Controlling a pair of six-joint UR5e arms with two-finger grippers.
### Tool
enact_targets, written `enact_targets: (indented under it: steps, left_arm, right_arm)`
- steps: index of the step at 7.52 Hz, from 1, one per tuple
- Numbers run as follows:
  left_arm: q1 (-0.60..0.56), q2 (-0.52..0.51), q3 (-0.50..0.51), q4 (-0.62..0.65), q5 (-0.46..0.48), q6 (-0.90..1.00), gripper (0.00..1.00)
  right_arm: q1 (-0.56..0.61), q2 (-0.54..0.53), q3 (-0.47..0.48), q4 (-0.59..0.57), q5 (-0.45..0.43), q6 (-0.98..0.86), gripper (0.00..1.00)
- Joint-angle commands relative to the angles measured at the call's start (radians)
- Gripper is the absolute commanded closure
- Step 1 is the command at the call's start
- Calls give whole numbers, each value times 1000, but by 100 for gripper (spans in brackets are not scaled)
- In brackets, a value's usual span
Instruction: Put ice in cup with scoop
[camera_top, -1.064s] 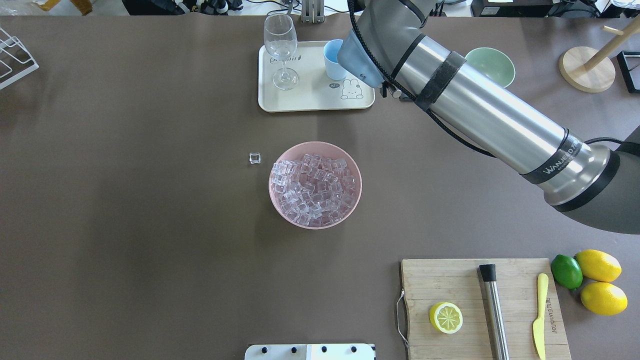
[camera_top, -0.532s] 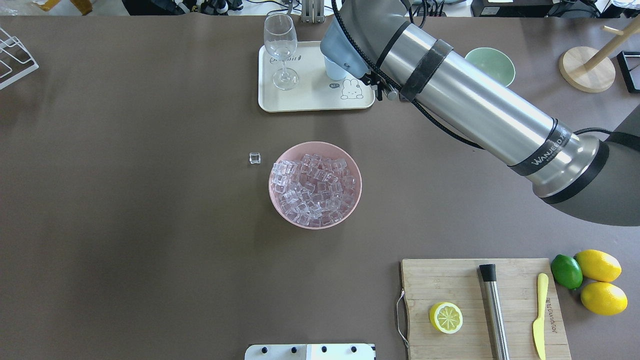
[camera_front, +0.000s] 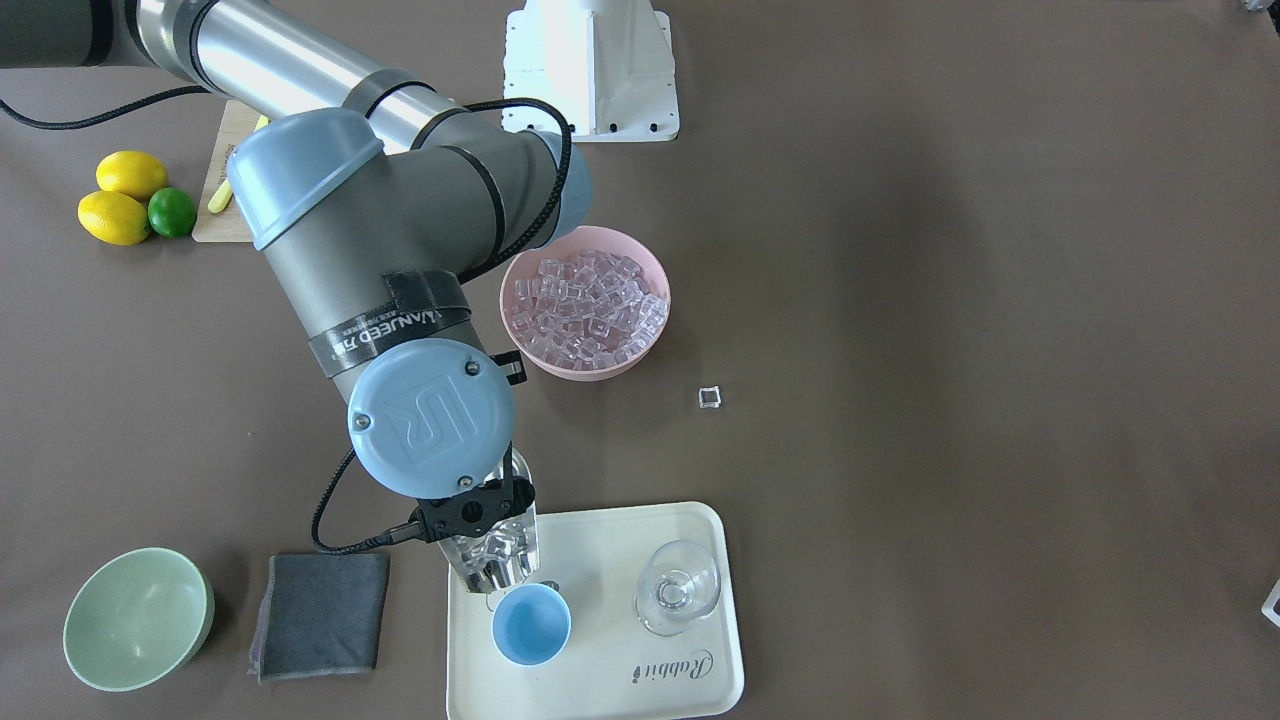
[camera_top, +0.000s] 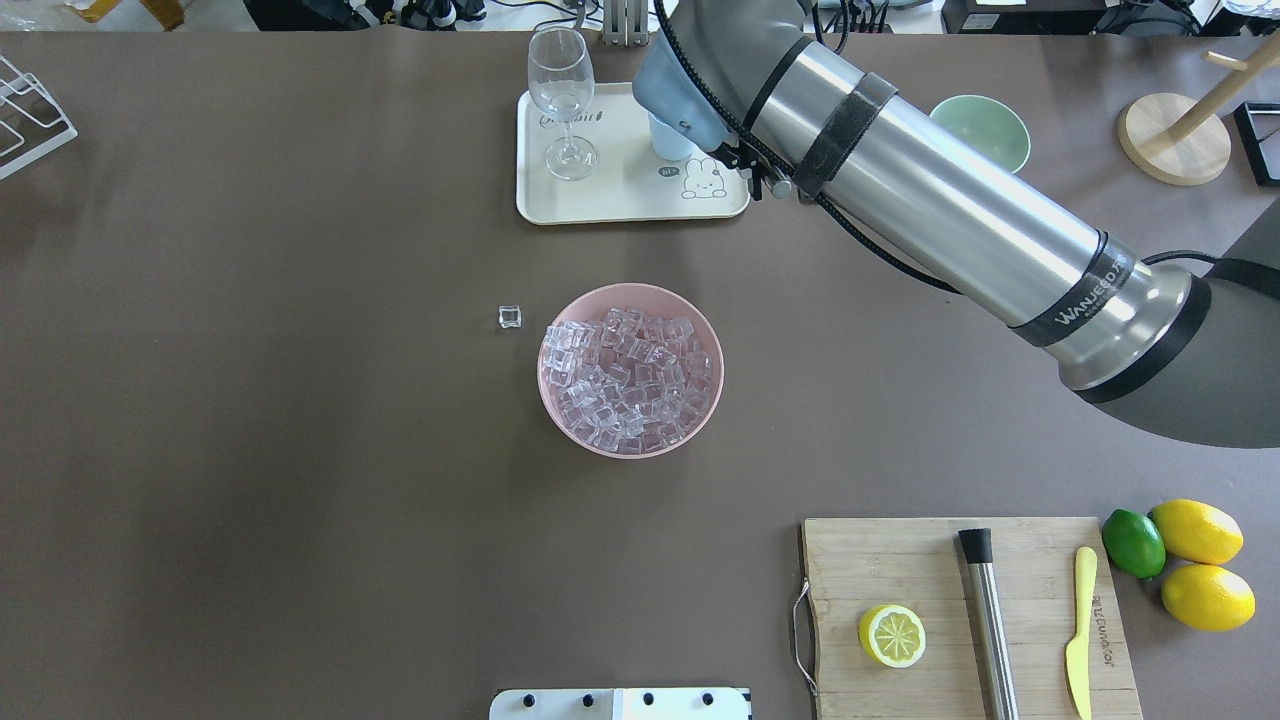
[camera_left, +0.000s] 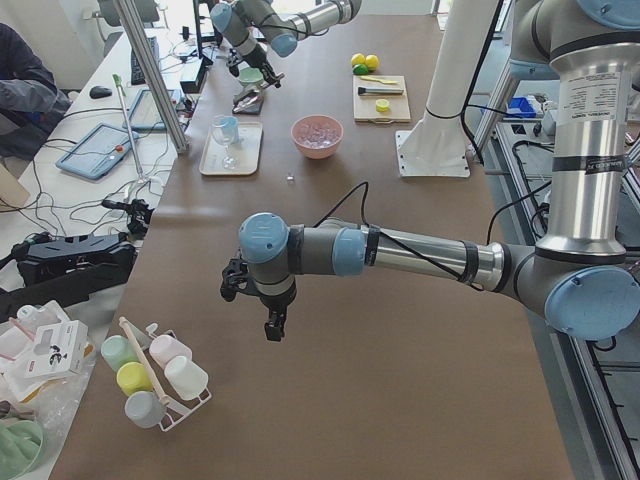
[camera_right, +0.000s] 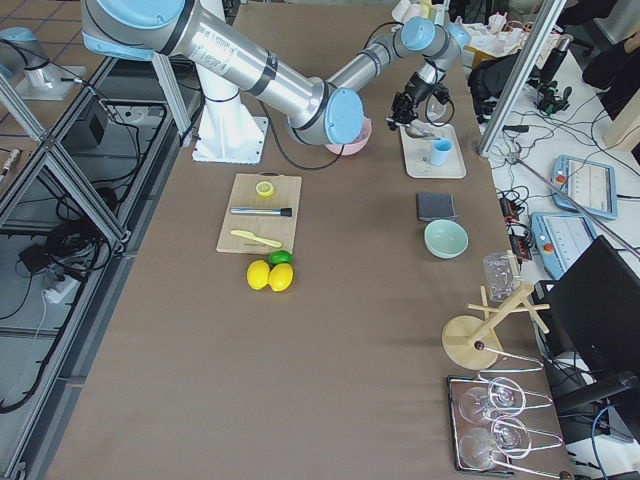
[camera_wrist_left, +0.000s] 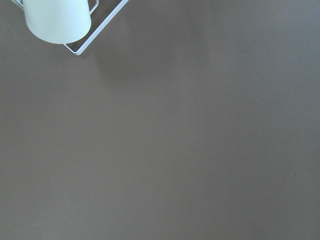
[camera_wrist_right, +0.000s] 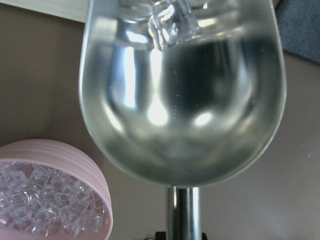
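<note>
Overhead exterior shows my right arm (camera_top: 930, 210) swung further left over the tray (camera_top: 620, 205), hiding most of the cup (camera_top: 668, 143); right hand (camera_front: 472, 516) clenches the scoop (camera_front: 495, 562), tipped at the cup's rim, ice (camera_front: 498, 546) at its lip, so pouring looks imminent; left hand (camera_left: 271, 328) I cannot tell

"Rabbit" on tray (camera_front: 590, 640), "UR" on joint cap (camera_front: 430, 425), "WANJEED" on arm band (camera_front: 390, 325)
</note>
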Motion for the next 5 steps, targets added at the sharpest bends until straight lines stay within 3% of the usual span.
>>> enact_targets:
  steps: [1,5]
  left_arm:
    - [-3,1,-9,-1,7,-80,3]
    - [6,-3,39,-3,1,-81,3]
  right_arm:
    - [0,38,-79,1,-1,-41,100]
    - [8,110,-199,1,-10,-90,100]
